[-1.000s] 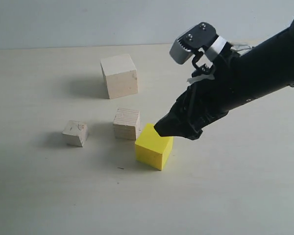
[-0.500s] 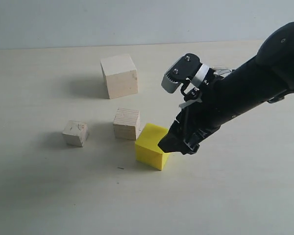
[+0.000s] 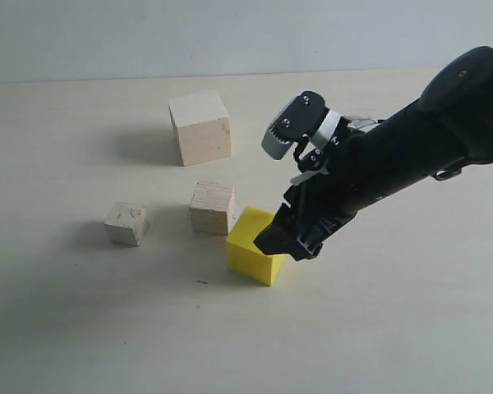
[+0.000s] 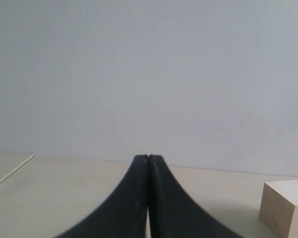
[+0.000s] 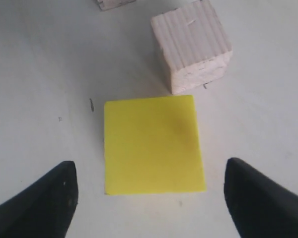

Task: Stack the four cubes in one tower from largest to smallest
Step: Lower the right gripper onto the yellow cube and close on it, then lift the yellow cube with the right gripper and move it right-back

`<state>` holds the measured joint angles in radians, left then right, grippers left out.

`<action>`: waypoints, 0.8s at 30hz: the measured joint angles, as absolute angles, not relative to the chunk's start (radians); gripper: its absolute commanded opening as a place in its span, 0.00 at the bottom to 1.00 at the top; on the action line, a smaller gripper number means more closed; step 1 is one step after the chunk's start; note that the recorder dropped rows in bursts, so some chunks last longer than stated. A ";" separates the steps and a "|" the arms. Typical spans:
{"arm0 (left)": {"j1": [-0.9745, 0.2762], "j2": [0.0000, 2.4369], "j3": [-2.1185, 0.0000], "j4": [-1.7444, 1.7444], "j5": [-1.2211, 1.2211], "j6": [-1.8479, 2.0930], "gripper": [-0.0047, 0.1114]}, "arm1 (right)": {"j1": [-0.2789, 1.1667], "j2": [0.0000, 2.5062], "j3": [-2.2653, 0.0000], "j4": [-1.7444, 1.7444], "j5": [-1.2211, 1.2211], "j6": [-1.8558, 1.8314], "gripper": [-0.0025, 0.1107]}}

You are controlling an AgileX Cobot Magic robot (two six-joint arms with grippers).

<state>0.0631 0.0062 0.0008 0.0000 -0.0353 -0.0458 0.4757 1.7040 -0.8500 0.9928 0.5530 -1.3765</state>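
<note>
exterior view: over the last second the right claw (image 3: 271,240) has dropped from above the yellow cube (image 3: 248,250) down to just over its right side, so the pick for the stack's second layer looks close. the large pale cube (image 3: 200,127), the base, sits well apart behind. the striped-grain cube (image 3: 212,207) stands just beside the yellow one and may crowd a finger. the small chipped cube (image 3: 126,223) lies further left on the desk (image 3: 82,328). left wrist view: the left claw (image 4: 148,163) is closed on nothing. right wrist view: the right claw's jaws stand wide open on either side of the yellow cube (image 5: 153,144), not touching it.
</note>
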 measured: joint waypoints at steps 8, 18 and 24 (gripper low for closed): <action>0.063 0.006 0.001 0.000 -0.033 -0.048 0.04 | 0.586 1.695 -0.892 0.997 0.551 -1.399 0.52; 0.063 0.006 0.001 0.000 -0.027 -0.052 0.04 | 0.604 1.647 -0.979 1.017 0.675 -1.288 0.27; 0.063 0.006 0.001 0.000 -0.027 -0.052 0.04 | 0.604 1.683 -0.979 1.013 0.718 -1.275 0.16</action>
<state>0.0631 0.0062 0.0008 0.0000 -0.0269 -0.0525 0.6038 1.6831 -0.9789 1.0126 0.7177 -1.2747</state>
